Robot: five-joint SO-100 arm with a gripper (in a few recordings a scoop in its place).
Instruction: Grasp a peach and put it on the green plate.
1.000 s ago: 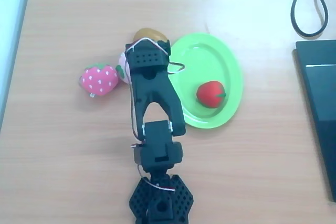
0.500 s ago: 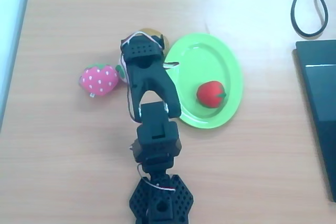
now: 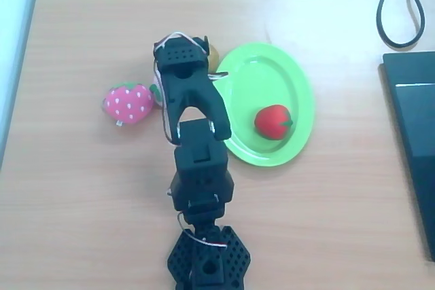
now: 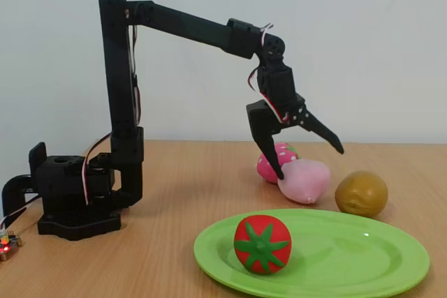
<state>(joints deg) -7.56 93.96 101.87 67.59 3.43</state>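
In the fixed view the pale pink peach [image 4: 305,181] lies on the wooden table behind the green plate [image 4: 391,259]. My black gripper [image 4: 308,158] hangs open just above it, tilted. The lower fingertip [image 4: 278,169] reaches down by the peach's left side, and the other finger points down to the right. Nothing is held. In the overhead view the arm's wrist [image 3: 181,62] covers the peach, of which a pink and green sliver [image 3: 155,93] shows at its left edge. The green plate [image 3: 299,76] lies just right of the arm.
A red fruit [image 3: 272,121] sits on the plate. A pink strawberry [image 3: 128,102] lies left of the arm, and a brown fruit [image 4: 361,193] lies right of the peach. A black cable [image 3: 391,5] and a dark device [image 3: 411,140] are at the right edge.
The arm has stretched farther from its base and a little left in the overhead view. The wrist now covers most of the brown fruit.
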